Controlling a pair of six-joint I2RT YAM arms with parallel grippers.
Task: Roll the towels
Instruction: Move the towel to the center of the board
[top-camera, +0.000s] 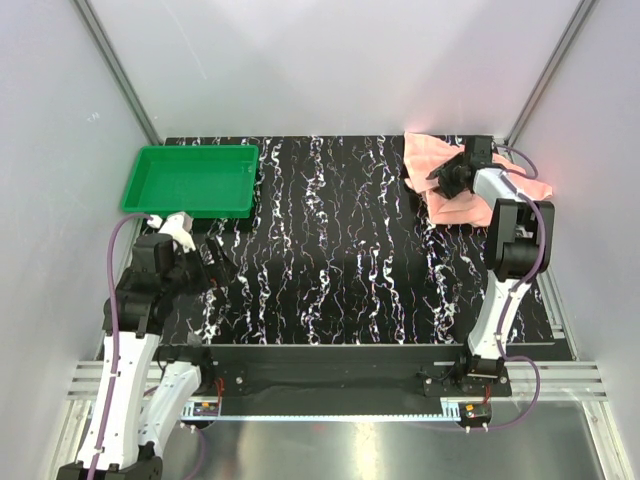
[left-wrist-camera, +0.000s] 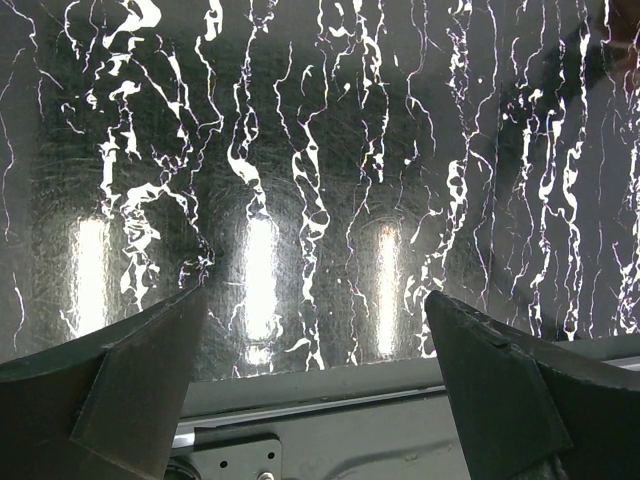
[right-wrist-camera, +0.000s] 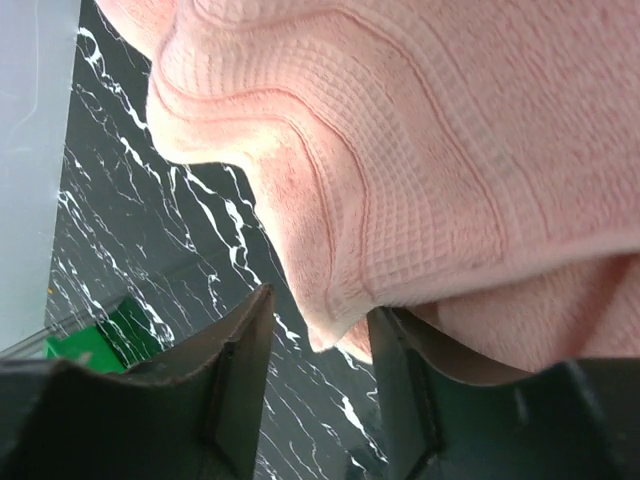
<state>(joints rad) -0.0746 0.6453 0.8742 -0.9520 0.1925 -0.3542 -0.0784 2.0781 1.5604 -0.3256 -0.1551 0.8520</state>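
Well, at the far left a green plastic tray (top-camera: 196, 150), shallow and rectangular with a raised rim, sits on the glossy black worktop (top-camera: 330, 250), which is streaked with white marble-like veins. My left gripper (left-wrist-camera: 315, 385) hovers near the tray over the bare near-left part of the worktop. Its two dark, wedge-shaped fingers are spread wide and hold nothing.

At the far right corner the towels (top-camera: 452, 208) lie in a crumpled salmon-pink heap of soft terry; I cannot tell one from the other. My right gripper (right-wrist-camera: 320, 385) is down on the left side of that heap. Close up, the cloth shows a fine waffle-like weave and a wavy stitched hem. A folded corner of it dips between my matte black fingers, which stand narrowly apart. The cloth lies against the right finger, with a sliver of worktop showing beside the left one.
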